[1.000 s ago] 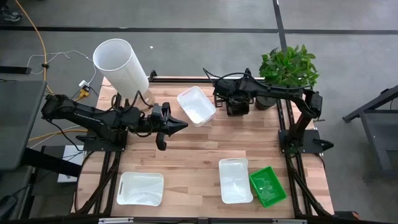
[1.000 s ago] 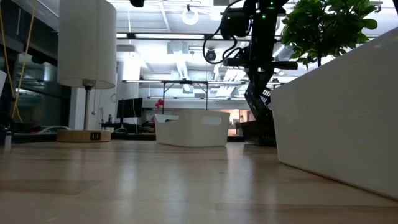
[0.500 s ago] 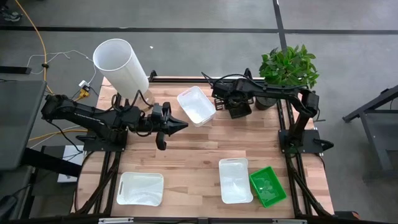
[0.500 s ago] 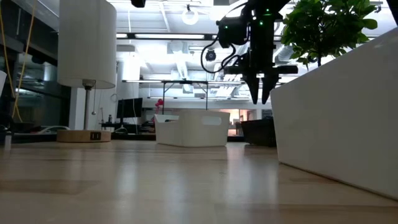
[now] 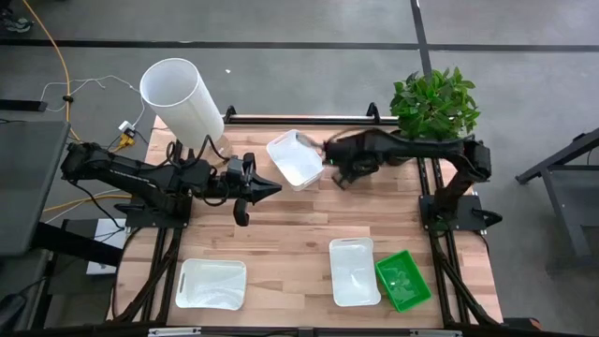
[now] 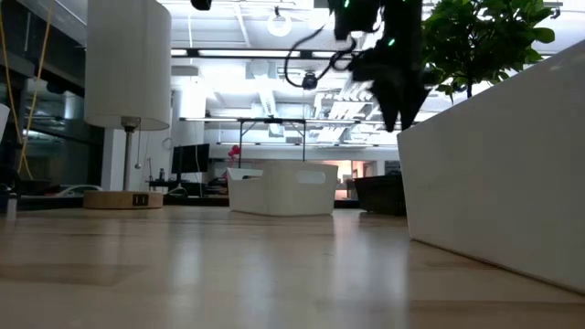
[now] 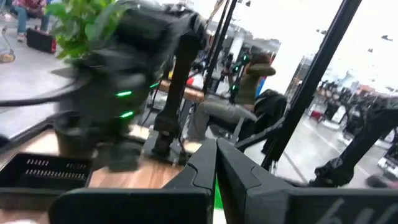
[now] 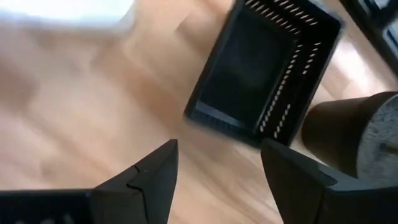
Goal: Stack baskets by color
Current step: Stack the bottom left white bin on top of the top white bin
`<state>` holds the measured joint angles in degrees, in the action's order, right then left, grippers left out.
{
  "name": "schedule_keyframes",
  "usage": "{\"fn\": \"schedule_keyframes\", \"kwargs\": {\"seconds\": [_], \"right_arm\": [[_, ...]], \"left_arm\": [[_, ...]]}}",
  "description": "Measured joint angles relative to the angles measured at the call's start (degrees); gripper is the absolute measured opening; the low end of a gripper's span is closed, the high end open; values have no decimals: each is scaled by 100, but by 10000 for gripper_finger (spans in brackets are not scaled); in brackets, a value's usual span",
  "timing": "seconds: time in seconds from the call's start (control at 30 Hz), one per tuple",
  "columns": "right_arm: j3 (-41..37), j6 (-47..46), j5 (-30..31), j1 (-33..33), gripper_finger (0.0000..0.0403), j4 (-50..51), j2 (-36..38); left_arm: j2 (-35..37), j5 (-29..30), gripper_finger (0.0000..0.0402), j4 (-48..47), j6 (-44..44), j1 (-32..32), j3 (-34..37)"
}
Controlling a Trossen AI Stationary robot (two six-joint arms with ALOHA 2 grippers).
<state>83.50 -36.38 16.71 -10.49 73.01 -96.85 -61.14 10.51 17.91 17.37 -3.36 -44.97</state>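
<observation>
A black mesh basket [image 8: 261,68] sits flat on the table at the far right; the right arm hides it in the high view. My right gripper [image 8: 217,174] hovers open above the bare wood beside it, pointing steeply down [image 5: 339,173]. One white basket [image 5: 296,157] rests at the far middle, another [image 5: 211,283] at the near left, and a third [image 5: 354,271] at the near right with a green basket [image 5: 402,279] next to it. My left gripper [image 5: 277,188] waits shut and level over the table's middle left.
A tall white cylinder [image 5: 181,96] stands on a wooden base at the far left corner. A plant [image 5: 433,101] in a dark pot [image 8: 354,130] stands at the far right, close to the right of the black basket. Bare wood lies across the table's middle [image 5: 309,220].
My right gripper has opened, rolled about its own axis and swung toward the table's left, toward the far white basket. The black basket stays on the table.
</observation>
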Motion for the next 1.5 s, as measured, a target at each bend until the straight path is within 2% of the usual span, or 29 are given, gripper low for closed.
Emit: {"fn": "schedule_keyframes", "kwargs": {"seconds": [0.13, 0.3, 0.4, 0.5, 0.6, 0.7, 0.83, 1.0, 1.2, 1.33, 1.5], "right_arm": [[-301, 351, 12, 595, 215, 199, 290], [-1729, -165, -513, 1154, 208, -458, 1245], [-2526, -824, -945, 1495, 205, -1565, 1986], [-3134, -1132, -1090, 1848, 204, -3309, 2617], [-3582, -975, -917, 2152, 204, -5086, 3054], [-3852, -229, -558, 2408, 204, -6167, 3260], [-3980, 964, -332, 2607, 204, -6548, 3289], [-3980, 942, -157, 2635, 204, -6566, 3289], [-3980, 926, -172, 2635, 204, -6703, 3289], [-3980, 922, -175, 2635, 204, -6780, 3289], [-3980, 922, -178, 2635, 204, -6778, 3289]], "left_arm": [[167, 16, 0, -286, 1, 0, 2], [440, 45, 0, -582, 42, 0, 2], [563, 45, 0, -703, 42, 0, 2], [624, 47, 0, -922, 45, 0, 2], [620, 48, 0, -1128, 86, 0, 2], [617, 53, 0, -1131, 158, 0, 2], [592, 162, 0, -1127, 195, 0, 2], [592, 407, 0, -1104, 195, -2, 2], [592, 128, 4, -1113, 45, -3, -8], [587, -189, 36, -2130, 91, -26, -533], [524, -255, 103, -4977, 309, -483, -1400]]}}
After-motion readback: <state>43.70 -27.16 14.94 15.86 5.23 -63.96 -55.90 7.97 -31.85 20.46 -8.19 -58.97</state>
